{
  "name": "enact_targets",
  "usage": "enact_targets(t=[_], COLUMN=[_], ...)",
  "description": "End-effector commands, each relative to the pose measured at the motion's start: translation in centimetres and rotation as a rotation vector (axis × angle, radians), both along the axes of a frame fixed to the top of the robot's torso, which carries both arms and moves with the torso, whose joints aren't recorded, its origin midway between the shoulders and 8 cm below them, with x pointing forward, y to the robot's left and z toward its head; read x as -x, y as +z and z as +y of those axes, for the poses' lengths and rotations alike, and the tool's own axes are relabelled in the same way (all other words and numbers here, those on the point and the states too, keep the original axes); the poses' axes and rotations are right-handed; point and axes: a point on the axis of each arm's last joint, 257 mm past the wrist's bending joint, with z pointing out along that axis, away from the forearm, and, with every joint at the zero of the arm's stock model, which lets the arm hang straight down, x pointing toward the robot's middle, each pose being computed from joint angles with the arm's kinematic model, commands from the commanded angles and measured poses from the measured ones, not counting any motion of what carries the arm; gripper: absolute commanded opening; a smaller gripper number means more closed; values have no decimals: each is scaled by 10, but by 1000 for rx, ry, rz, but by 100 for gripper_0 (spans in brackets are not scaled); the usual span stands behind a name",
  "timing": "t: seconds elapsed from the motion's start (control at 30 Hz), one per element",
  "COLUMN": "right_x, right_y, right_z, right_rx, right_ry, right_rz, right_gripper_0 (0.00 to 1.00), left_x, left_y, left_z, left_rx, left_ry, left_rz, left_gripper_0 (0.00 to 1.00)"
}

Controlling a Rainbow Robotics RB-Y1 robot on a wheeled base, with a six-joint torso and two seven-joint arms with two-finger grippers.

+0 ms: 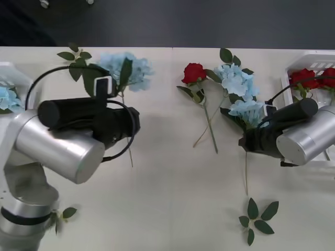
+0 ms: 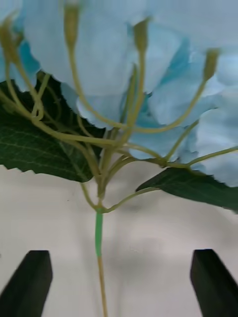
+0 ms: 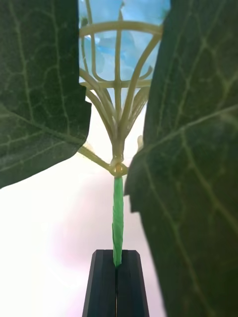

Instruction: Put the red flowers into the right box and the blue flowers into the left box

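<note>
Sorting is partly done; right box [image 1: 314, 61] holds red roses [image 1: 308, 77], left box [image 1: 13, 73] one blue hydrangea [image 1: 6, 98]; left gripper [image 3: 118, 282] pinches a blue hydrangea stem [image 3: 117, 218]; right gripper [image 2: 119, 282] straddles, fingers apart, another hydrangea's stem [image 2: 98, 233]; one red rose [image 1: 193, 72] lies mid-table.

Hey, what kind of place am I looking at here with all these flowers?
Probably a robot test bench, not a florist's: artificial blue flowers and a red rose scattered on a plain table, white sorting trays at its ends, and the left pincer gripping a stem.
</note>
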Motion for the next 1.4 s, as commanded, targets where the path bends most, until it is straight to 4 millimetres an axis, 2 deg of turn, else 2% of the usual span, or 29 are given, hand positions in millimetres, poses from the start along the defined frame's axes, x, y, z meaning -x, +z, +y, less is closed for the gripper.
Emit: enact_targets(t=[0.03,0.2,0.27,0.43,0.5,0.53,0.57,0.7,1.07,1.1,1.2,1.23,1.3,1.33,1.4], right_x=[-1,10,13,14,14,14,13,9,2,2,1,0,0,-1,-1], right_y=[3,-6,-8,-8,-8,-8,-11,-19,-23,-23,-23,-23,-24,-25,-27], right_z=[-16,-10,-6,1,1,1,2,1,16,17,19,20,19,19,18], right_rx=[83,48,33,11,11,11,6,0,-24,-24,-23,-26,-23,-14,-5], right_ry=[30,47,52,58,55,55,55,47,55,56,62,63,62,69,72], right_rz=[-17,33,43,49,47,47,47,49,52,52,52,53,56,57,63], right_gripper_0=[97,97,97,97,97,97,97,97,97,79,8,0,0,0,0], left_x=[13,30,31,35,36,36,34,30,22,22,23,24,25,28,32], left_y=[42,56,63,75,77,77,77,76,88,89,91,92,93,94,93], left_z=[55,121,138,201,219,219,240,282,372,382,407,413,421,436,449], left_rx=[-21,-111,-109,-176,-186,-186,-198,-259,-376,-378,-380,-383,-387,-393,-395], left_ry=[77,132,155,167,161,161,156,142,144,144,152,154,159,170,189], left_rz=[-67,-32,-36,-19,-15,-15,-6,17,62,62,56,51,49,44,45], left_gripper_0=[0,0,0,0,0,0,0,0,0,0,0,0,0,0,0])
